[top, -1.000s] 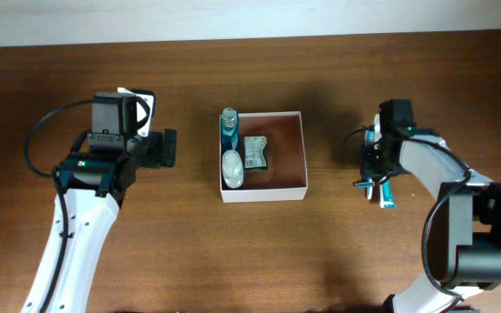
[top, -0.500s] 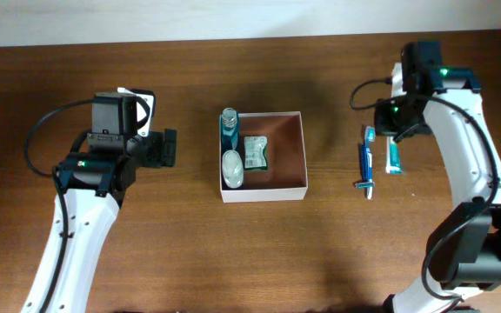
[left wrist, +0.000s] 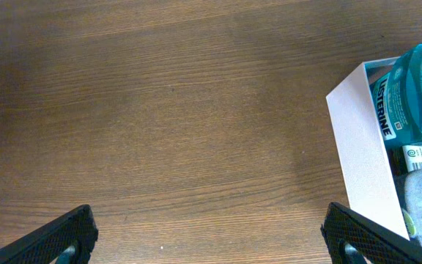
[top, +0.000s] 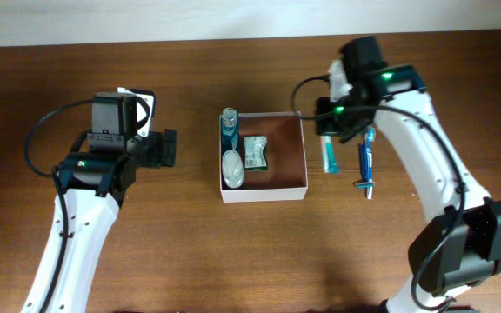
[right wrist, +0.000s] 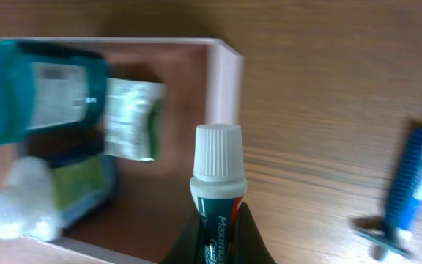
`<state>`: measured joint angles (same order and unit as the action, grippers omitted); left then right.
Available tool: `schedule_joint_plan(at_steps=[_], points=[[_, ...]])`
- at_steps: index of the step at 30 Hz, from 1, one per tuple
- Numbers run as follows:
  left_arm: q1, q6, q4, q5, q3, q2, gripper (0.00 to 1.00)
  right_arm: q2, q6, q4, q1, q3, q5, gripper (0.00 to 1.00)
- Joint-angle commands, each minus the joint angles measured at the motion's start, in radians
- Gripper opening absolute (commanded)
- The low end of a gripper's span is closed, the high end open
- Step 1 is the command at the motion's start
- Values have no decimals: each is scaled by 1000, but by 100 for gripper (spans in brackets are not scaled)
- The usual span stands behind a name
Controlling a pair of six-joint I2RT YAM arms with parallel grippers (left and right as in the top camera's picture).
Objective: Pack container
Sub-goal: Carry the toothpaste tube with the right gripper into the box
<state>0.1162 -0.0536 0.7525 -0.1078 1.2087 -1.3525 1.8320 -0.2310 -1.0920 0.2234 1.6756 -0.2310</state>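
Clamped in the right jaws: a toothpaste tube (right wrist: pixel 217 205), gripped just below the cap, white cap (right wrist: pixel 218 150) leading straight ahead of the fingertips. Long axis in line with the jaws' own reach, so by the look of it no turning needed, only a carry.

Just past the cap and slightly to its left, the thin white wall of the container (right wrist: pixel 228 73). Beyond that wall, ahead-left of the jaws, bare reddish-brown floor. From overhead, tube hanging just outside the box's near wall, not over it.

Farther left across the box: a green-and-white packet (right wrist: pixel 132 117), then a teal mouthwash bottle (right wrist: pixel 28 88), plus a whitish blurred item too soft to name. Off to the right of the jaws, lying on the worktop (right wrist: pixel 328 88) apart from the box, a blue razor (right wrist: pixel 416 183).

Judging from this: a short carry leftward over the wall, then a release onto the open floor, clear of the packet. Some risk of clipping the wall with the cap if carried too low.

On the far side of the box: left jaws spread wide and empty, the container's other wall ahead and to their right. Right arm (top: pixel 416 130) plainly the nearer, and the loaded one.
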Motion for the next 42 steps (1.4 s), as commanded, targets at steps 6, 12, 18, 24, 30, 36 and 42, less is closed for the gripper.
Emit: schedule_joint_plan(at_steps=[6, 12, 18, 24, 30, 36, 42], points=[[-3, -16, -3, 7, 3, -5, 99, 13, -102, 84, 136, 18, -1, 4], [-3, -16, -3, 7, 3, -5, 100, 58, -127, 117, 199, 13, 59, 5], [-3, -16, -2, 7, 3, -5, 99, 114, -130, 126, 203, 11, 63, 5], [-3, -16, -3, 7, 3, -5, 100, 163, -130, 145, 201, 11, 64, 5], [-3, -16, -3, 7, 3, -5, 99, 196, -129, 163, 202, 11, 108, 5], [-3, -16, -3, 7, 3, -5, 99, 233, -126, 173, 201, 11, 140, 6], [-3, -16, -3, 7, 3, -5, 100, 263, -121, 181, 201, 11, 161, 15]])
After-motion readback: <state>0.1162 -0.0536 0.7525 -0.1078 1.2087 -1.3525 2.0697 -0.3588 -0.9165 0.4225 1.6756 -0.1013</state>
